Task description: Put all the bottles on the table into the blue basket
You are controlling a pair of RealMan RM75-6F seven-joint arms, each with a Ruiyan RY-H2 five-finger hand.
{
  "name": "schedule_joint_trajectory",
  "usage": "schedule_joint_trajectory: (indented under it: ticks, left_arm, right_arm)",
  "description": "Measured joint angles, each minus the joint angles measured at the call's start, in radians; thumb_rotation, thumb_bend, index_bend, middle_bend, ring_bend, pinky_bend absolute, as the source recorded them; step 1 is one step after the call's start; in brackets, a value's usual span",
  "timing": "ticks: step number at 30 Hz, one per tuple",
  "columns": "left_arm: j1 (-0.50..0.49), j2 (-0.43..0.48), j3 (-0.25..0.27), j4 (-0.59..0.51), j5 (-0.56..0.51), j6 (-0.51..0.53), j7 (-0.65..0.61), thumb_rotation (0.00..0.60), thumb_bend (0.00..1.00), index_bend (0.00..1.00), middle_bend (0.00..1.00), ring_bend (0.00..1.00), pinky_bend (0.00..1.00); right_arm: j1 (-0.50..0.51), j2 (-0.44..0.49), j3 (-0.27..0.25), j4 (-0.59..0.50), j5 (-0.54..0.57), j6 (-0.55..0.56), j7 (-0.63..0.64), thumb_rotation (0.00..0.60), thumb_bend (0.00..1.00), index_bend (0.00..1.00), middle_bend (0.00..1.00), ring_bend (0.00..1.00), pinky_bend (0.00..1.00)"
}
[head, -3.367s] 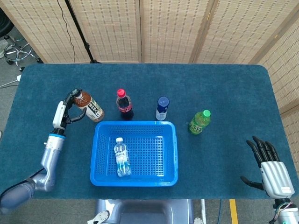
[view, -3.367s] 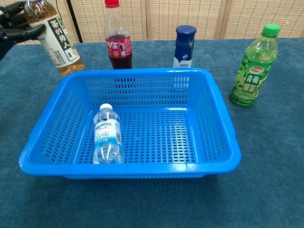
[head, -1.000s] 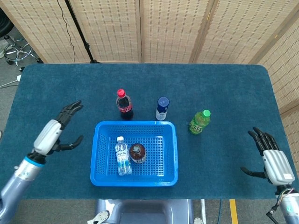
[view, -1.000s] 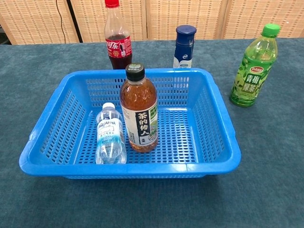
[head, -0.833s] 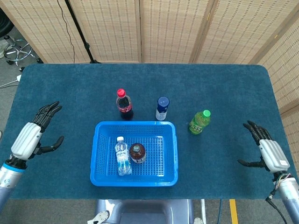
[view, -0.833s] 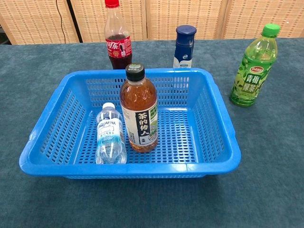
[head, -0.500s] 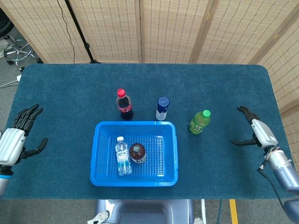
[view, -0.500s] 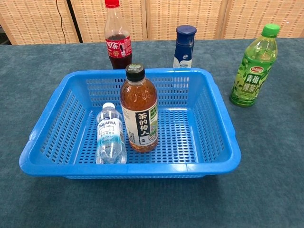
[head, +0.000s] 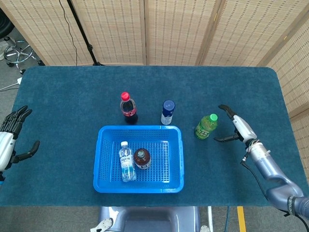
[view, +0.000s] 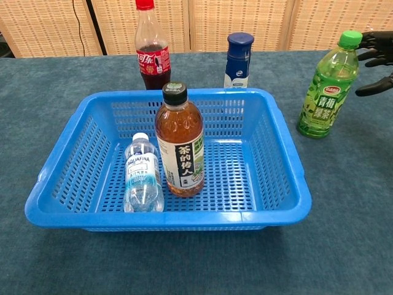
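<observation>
Having left the tea bottle [view: 178, 144] standing in the blue basket [head: 176, 159], I bring my right hand [head: 237, 126], spread and empty, beside the green bottle [head: 206, 126].

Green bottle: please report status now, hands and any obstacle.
Right hand open beside green bottle, not touching. Left hand open, far off. Bottle upright outside blue basket. Nothing between.

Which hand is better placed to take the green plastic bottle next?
Right. The right hand is open just beside the green plastic bottle, while the left hand sits at the table's far left edge.
</observation>
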Motion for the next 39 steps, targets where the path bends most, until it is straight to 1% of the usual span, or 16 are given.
schedule_joint_trajectory:
  ticks: [6, 8, 10, 12, 13, 15, 16, 17, 18, 20, 21, 23, 28, 30, 35, 39]
  left_arm:
    - [0.007, 0.001, -0.008, -0.022, -0.037, -0.011, 0.068, 0.6, 0.39, 0.0, 0.0, 0.0, 0.0]
    - [0.009, 0.003, -0.011, -0.037, -0.052, -0.019, 0.096, 0.6, 0.39, 0.0, 0.0, 0.0, 0.0]
    - [0.011, 0.003, -0.014, -0.051, -0.062, -0.026, 0.117, 0.6, 0.39, 0.0, 0.0, 0.0, 0.0]
    - [0.013, 0.003, -0.017, -0.057, -0.065, -0.028, 0.127, 0.6, 0.39, 0.0, 0.0, 0.0, 0.0]
    - [0.014, 0.003, -0.018, -0.061, -0.064, -0.031, 0.131, 0.6, 0.39, 0.0, 0.0, 0.0, 0.0]
    - [0.016, 0.003, -0.02, -0.063, -0.065, -0.033, 0.134, 0.6, 0.39, 0.0, 0.0, 0.0, 0.0]
    - [0.016, 0.004, -0.022, -0.064, -0.066, -0.034, 0.133, 0.6, 0.39, 0.0, 0.0, 0.0, 0.0]
    - [0.017, 0.004, -0.023, -0.064, -0.067, -0.035, 0.131, 0.6, 0.39, 0.0, 0.0, 0.0, 0.0]
    - [0.018, 0.005, -0.025, -0.064, -0.067, -0.036, 0.128, 0.6, 0.39, 0.0, 0.0, 0.0, 0.0]
    - [0.02, 0.007, -0.028, -0.064, -0.068, -0.038, 0.124, 0.6, 0.39, 0.0, 0.0, 0.0, 0.0]
    - [0.02, 0.007, -0.029, -0.063, -0.07, -0.038, 0.122, 0.6, 0.39, 0.0, 0.0, 0.0, 0.0]
    - [0.023, 0.008, -0.031, -0.063, -0.073, -0.04, 0.121, 0.6, 0.39, 0.0, 0.0, 0.0, 0.0]
    - [0.028, 0.018, -0.03, -0.065, -0.078, -0.045, 0.134, 0.6, 0.39, 0.0, 0.0, 0.0, 0.0]
    - [0.029, 0.026, -0.028, -0.067, -0.072, -0.05, 0.142, 0.6, 0.39, 0.0, 0.0, 0.0, 0.0]
    - [0.035, 0.012, -0.039, -0.06, -0.065, -0.025, 0.164, 0.6, 0.3, 0.0, 0.0, 0.0, 0.0]
    - [0.039, 0.008, -0.042, -0.064, -0.068, -0.029, 0.175, 0.6, 0.29, 0.0, 0.0, 0.0, 0.0]
  right_arm:
    - [0.027, -0.056, 0.002, 0.035, -0.007, -0.011, 0.036, 0.6, 0.0, 0.0, 0.0, 0.0, 0.0]
    - [0.033, -0.084, 0.007, 0.06, 0.001, -0.009, 0.046, 0.6, 0.0, 0.05, 0.05, 0.0, 0.01]
    - [0.037, -0.11, 0.015, 0.082, 0.012, -0.001, 0.053, 0.6, 0.0, 0.15, 0.16, 0.07, 0.1]
    - [0.038, -0.141, 0.025, 0.11, 0.027, 0.015, 0.056, 0.6, 0.0, 0.3, 0.32, 0.24, 0.31]
    - [0.039, -0.156, 0.029, 0.122, 0.033, 0.024, 0.057, 0.6, 0.0, 0.34, 0.36, 0.28, 0.36]
    - [0.038, -0.188, 0.038, 0.15, 0.041, 0.049, 0.064, 0.6, 0.0, 0.45, 0.46, 0.4, 0.53]
    - [0.037, -0.197, 0.039, 0.158, 0.041, 0.061, 0.068, 0.6, 0.02, 0.47, 0.49, 0.43, 0.57]
    - [0.035, -0.207, 0.04, 0.165, 0.038, 0.079, 0.071, 0.6, 0.08, 0.5, 0.51, 0.46, 0.62]
    - [0.033, -0.213, 0.04, 0.17, 0.036, 0.092, 0.074, 0.6, 0.16, 0.52, 0.53, 0.48, 0.66]
    - [0.026, -0.222, 0.041, 0.178, 0.028, 0.124, 0.079, 0.6, 0.31, 0.55, 0.56, 0.51, 0.7]
    - [0.022, -0.224, 0.041, 0.18, 0.025, 0.137, 0.081, 0.6, 0.37, 0.56, 0.57, 0.52, 0.71]
    - [0.013, -0.225, 0.042, 0.18, 0.017, 0.169, 0.084, 0.6, 0.42, 0.56, 0.57, 0.52, 0.71]
    - [-0.011, -0.196, 0.051, 0.145, -0.007, 0.252, 0.087, 0.6, 0.47, 0.57, 0.58, 0.52, 0.71]
    - [-0.026, -0.158, 0.058, 0.094, -0.023, 0.307, 0.088, 0.6, 0.48, 0.57, 0.58, 0.52, 0.72]
    - [-0.057, -0.047, 0.079, -0.104, -0.067, 0.397, 0.078, 0.6, 0.49, 0.57, 0.58, 0.53, 0.72]
    - [-0.077, 0.031, 0.085, -0.274, -0.107, 0.449, 0.042, 0.6, 0.49, 0.57, 0.58, 0.53, 0.72]
